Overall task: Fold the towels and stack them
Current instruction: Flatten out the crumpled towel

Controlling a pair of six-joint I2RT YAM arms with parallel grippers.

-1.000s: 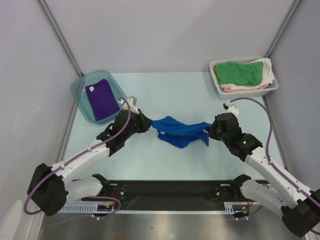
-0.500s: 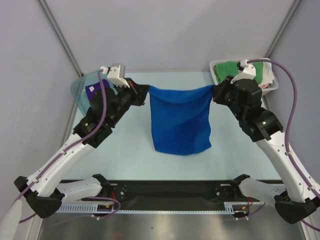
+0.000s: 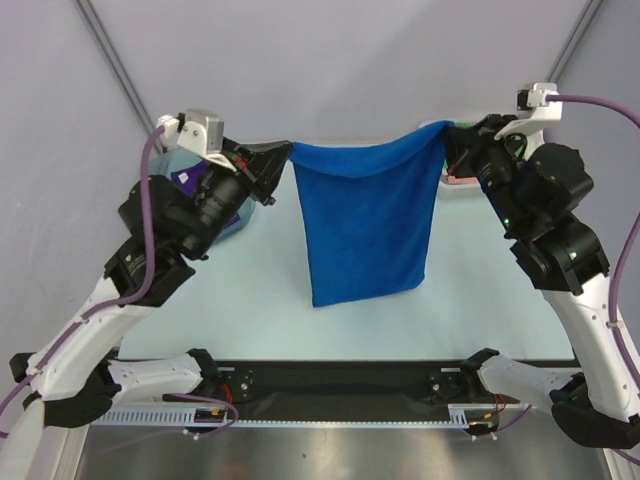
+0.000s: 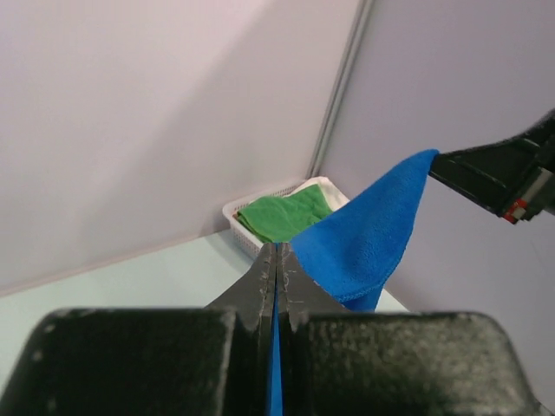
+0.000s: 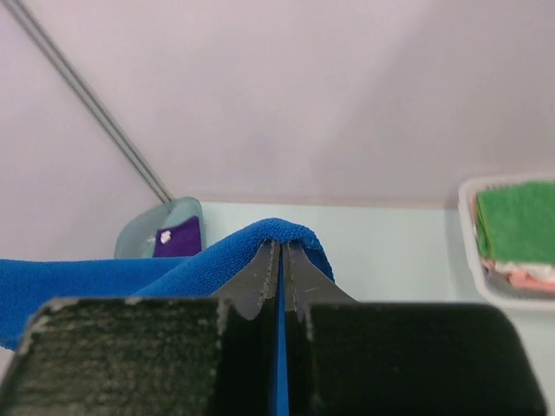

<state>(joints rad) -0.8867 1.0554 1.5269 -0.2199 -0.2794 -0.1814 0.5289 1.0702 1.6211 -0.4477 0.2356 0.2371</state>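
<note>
Both claws are gripping the blue towel [image 3: 365, 225] by its top corners. The left claw [image 3: 283, 152] is clenched on the left corner and the right claw [image 3: 452, 140] is clenched on the right one, which is sitting about level with it. The towel is hanging spread out in the air between them, above the table [image 3: 250, 300], and its bottom edge is looking clear of the surface. The purple towel [image 5: 178, 236] is lying in the tub [image 5: 143, 232] at far left, and the green towel [image 4: 282, 217] is lying in the basket [image 4: 236, 211] at far right. Step in hand, likely: shaking out the blue towel before its first fold. The next move is probably calling for both arms lowering together, keeping the top edge taut and level, so the towel is landing flat and unwrinkled.
</note>
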